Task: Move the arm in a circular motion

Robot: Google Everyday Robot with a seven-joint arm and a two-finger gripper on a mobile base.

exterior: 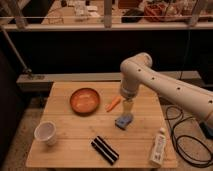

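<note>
The arm (165,85) is a thick white tube with small dark dots. It comes in from the right and bends at a rounded joint (134,67) above the wooden table (65,145). It ends in a yellowish gripper (128,106) that points down well above a blue-grey object (124,120) and beside an orange carrot-like piece (113,104).
On the table are an orange bowl (84,100), a white cup (46,132) at front left, a black striped object (104,149) at front centre and a white bottle (158,146) at front right. Black cables (187,135) lie on the floor to the right.
</note>
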